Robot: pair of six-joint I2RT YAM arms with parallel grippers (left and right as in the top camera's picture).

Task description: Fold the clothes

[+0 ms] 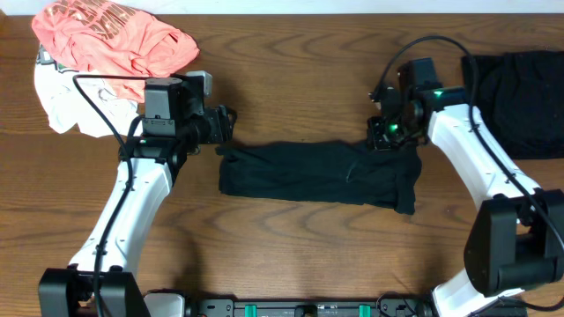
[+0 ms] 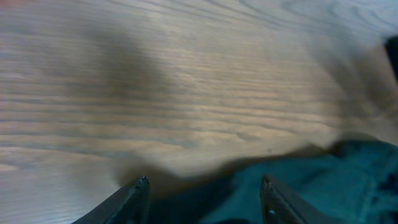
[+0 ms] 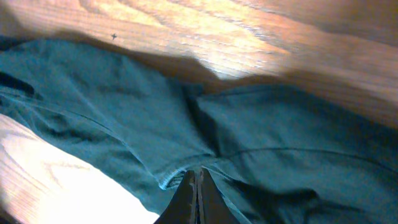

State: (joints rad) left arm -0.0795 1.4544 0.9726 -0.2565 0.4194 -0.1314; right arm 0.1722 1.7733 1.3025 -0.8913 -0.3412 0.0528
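The right pincer (image 3: 198,177) stood closed, its two fingers pressed flat together with their tips down in a raised hem fold of the black garment (image 1: 308,172); judging from its wrist view, it had a thin pinch of that cloth between them. It sat at the garment's right end, on the far corner. The left pincer (image 2: 205,182) hung at the garment's opposite, left end with its fingers (image 2: 134,193) apart and nothing between them. The cloth edge lay just below and to the inner side of the gap, and whether it touched could not be told.

The garment lay as a long, narrow band across the middle of the desk (image 1: 291,70), its long axis running from one pincer to the other, so each arm was the nearer one for its own end. Bringing the ends together would probably need the left pincer to close on its end first.

The cloth was matte, limp and softly creased, with a looser, ragged right end. The desk was bare wood with a strong grain. Beyond the garment's left end lay a crumpled coral-pink shirt (image 1: 115,35) over a white garment (image 1: 66,101); beyond its right end sat a dark pile (image 1: 520,97) of similar black fabric.
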